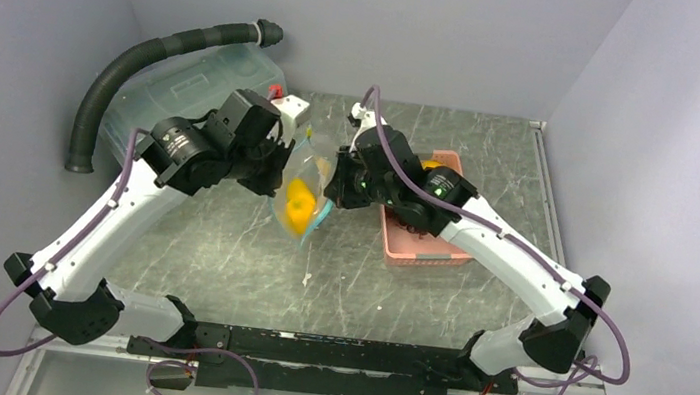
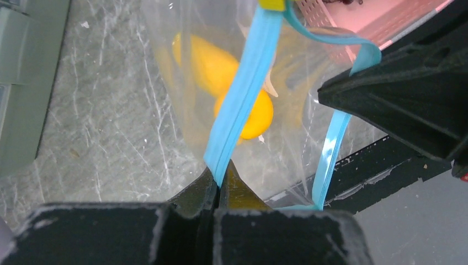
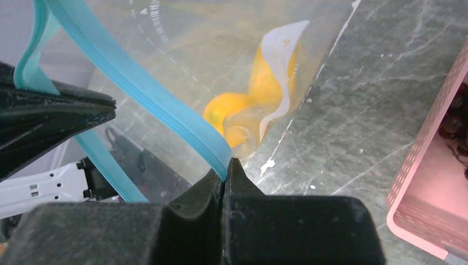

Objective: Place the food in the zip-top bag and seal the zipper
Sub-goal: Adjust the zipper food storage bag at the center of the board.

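The clear zip-top bag hangs above the table between my two grippers, with yellow-orange fruits inside. My left gripper is shut on one side of the teal-blue zipper strip. My right gripper is shut on the other side of the zipper strip. In the left wrist view the fruits show through the plastic. In the right wrist view the fruits lie low in the bag. A round orange fruit shows in the pink basket, and dark fruit lies in it toward the left side.
The pink slotted basket sits right of the bag, partly under my right arm. A large translucent lidded box stands at the back left with a black corrugated hose over it.
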`<action>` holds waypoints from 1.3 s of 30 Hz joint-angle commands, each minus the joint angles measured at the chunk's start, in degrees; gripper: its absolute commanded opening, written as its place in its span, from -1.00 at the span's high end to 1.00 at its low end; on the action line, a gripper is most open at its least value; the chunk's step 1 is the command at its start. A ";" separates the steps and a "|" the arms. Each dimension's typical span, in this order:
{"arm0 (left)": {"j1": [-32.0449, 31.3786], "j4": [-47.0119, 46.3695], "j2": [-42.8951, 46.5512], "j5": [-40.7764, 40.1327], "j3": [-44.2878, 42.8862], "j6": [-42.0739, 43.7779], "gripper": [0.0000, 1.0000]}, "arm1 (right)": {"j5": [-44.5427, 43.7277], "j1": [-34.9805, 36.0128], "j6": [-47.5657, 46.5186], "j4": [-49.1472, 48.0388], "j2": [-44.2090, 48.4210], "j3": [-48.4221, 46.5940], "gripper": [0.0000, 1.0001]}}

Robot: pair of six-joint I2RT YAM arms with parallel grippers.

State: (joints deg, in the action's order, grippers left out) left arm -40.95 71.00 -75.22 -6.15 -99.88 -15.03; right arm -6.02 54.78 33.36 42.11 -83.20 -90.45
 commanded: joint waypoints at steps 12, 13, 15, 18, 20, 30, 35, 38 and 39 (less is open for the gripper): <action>0.44 -14.50 -1.84 -0.63 23.48 -6.02 1.00 | 14.63 -9.41 3.72 -12.24 -7.20 16.86 1.00; 0.45 -14.77 -0.98 -1.09 22.60 -5.53 1.00 | 13.47 -9.41 3.53 -11.13 -6.33 16.17 1.00; 0.43 -13.28 0.08 -2.09 19.33 -4.73 1.00 | 12.81 -9.35 3.13 -10.19 -4.54 14.81 1.00; 0.48 -10.24 0.57 -3.29 14.09 -3.70 1.00 | 12.06 -8.78 3.28 -9.64 -2.33 13.56 1.00; 0.45 -8.96 0.95 -3.89 11.49 -3.07 1.00 | 10.93 -8.20 3.29 -9.44 -0.97 13.20 1.00; 0.45 -9.66 1.49 -3.81 16.78 -3.85 1.00 | 11.68 -7.58 5.39 -13.03 -2.05 18.96 1.00; 0.44 -10.69 1.52 -2.76 19.62 -4.23 1.00 | 10.28 -6.47 4.94 -12.44 -2.45 19.44 0.98; 0.43 -10.62 1.35 -3.19 19.54 -3.86 1.00 | 10.03 -6.14 4.78 -12.69 -1.35 19.44 0.73; 0.43 -10.76 1.31 -3.31 19.42 -3.73 1.00 | 9.85 -6.06 4.71 -12.87 -0.89 19.44 0.68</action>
State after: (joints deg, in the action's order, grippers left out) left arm -40.69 61.65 -74.50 -9.37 -79.66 -18.74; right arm 5.52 48.23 38.02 30.96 -86.52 -70.57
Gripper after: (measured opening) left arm 0.014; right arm 0.114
